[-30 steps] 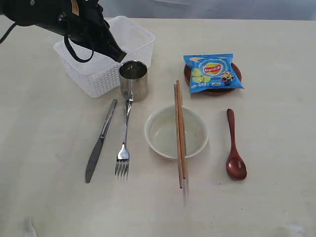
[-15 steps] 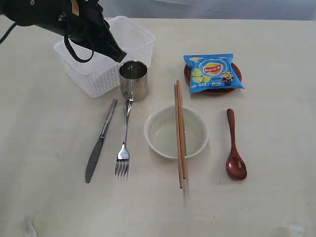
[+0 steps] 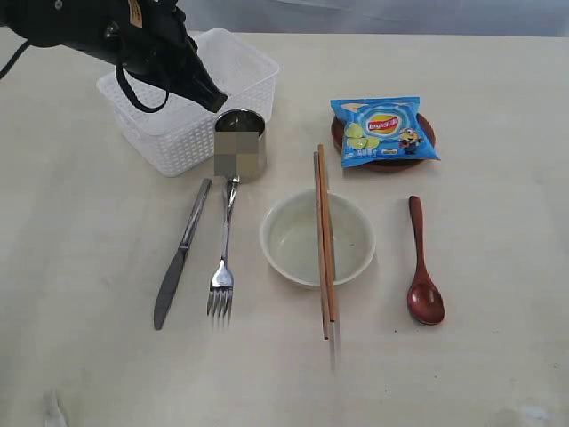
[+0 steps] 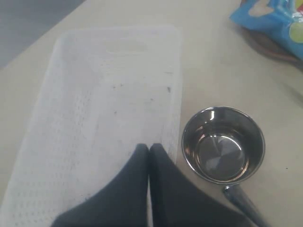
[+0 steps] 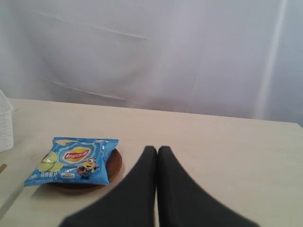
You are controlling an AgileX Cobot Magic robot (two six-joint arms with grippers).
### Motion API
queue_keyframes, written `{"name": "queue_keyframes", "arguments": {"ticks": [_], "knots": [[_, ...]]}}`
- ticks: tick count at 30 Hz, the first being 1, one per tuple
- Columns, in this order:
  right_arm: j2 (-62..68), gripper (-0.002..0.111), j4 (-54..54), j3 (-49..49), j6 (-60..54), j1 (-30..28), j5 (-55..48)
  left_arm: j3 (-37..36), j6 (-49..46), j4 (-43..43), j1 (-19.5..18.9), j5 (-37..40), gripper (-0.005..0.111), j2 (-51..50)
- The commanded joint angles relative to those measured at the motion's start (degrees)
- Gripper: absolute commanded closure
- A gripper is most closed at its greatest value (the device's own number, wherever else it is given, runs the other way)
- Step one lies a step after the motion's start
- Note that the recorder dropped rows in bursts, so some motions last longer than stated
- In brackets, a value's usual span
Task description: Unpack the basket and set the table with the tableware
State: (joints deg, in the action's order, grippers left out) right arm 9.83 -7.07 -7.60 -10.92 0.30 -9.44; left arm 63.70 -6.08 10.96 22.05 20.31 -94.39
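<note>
On table [image 3: 498, 374]: steel cup [image 3: 240, 147], knife [image 3: 180, 253], fork [image 3: 222, 258], bowl [image 3: 293, 245] bearing chopsticks [image 3: 324, 240], spoon [image 3: 421, 267], plate [image 3: 388, 165] under chip bag [image 3: 382, 131], all laid out; basket [image 3: 178, 142] seemingly empty; left gripper [image 4: 149, 147] and right gripper [image 5: 157, 150] pinched closed, holding nothing; task apparently complete.

A wide, pale cream worktop [image 3: 80, 267] fills nearly the whole exterior view, its surface matte with faint scuffs. Behind its far edge hangs a white cloth backdrop [image 5: 142, 52], creased, with soft vertical folds toward one side. The light is even and diffuse, casting only weak, short shadows on the worktop. In the left wrist view a dull grey area [image 4: 33, 19] lies beyond the worktop's edge; what it is cannot be told.
</note>
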Motion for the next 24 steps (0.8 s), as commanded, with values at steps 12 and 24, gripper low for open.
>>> {"name": "queue_keyframes", "arguments": {"ticks": [12, 24], "knots": [[-8.5, 0.108, 0.7, 7.6, -0.8, -5.5, -2.8, -0.2, 0.3, -0.7, -0.3, -0.8, 0.107, 0.4], [-8.5, 0.108, 0.8, 7.6, -0.8, -5.5, -10.6, -0.2, 0.1, -0.7, -0.3, -0.7, 0.107, 0.4]]}}
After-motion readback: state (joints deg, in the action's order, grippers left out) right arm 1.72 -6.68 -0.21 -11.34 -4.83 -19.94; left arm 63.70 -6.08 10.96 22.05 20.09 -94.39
